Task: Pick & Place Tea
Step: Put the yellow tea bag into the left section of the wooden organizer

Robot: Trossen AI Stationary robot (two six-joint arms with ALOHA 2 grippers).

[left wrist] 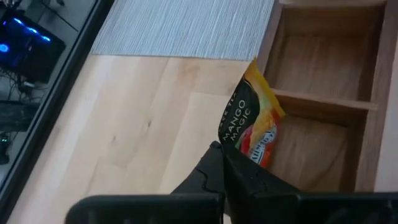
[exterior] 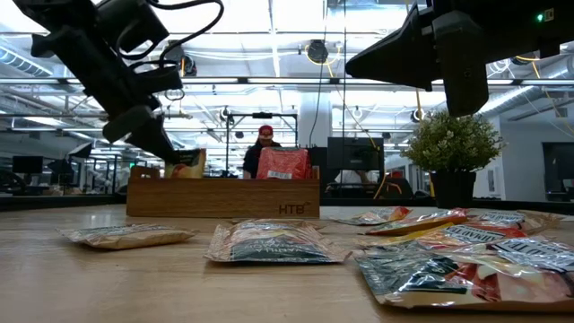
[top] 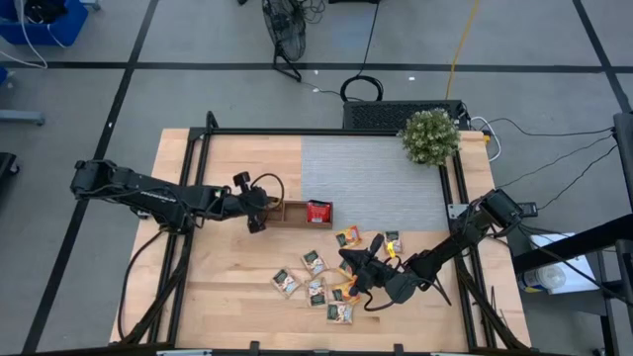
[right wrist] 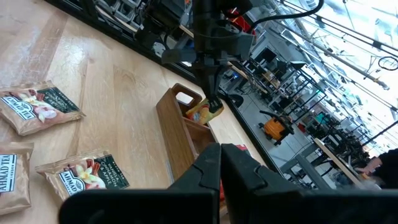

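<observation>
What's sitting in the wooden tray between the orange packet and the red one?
Nothing: the middle compartment of the tray lies empty between the orange packet and the red packet, seen from above.

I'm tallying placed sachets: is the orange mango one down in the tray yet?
Not yet: the left end effector, shut on the orange sachet, holds it upright over the tray's end compartment.

Middle tray (top: 297,213) compartment free — sachets (top: 316,287) beyond
</observation>
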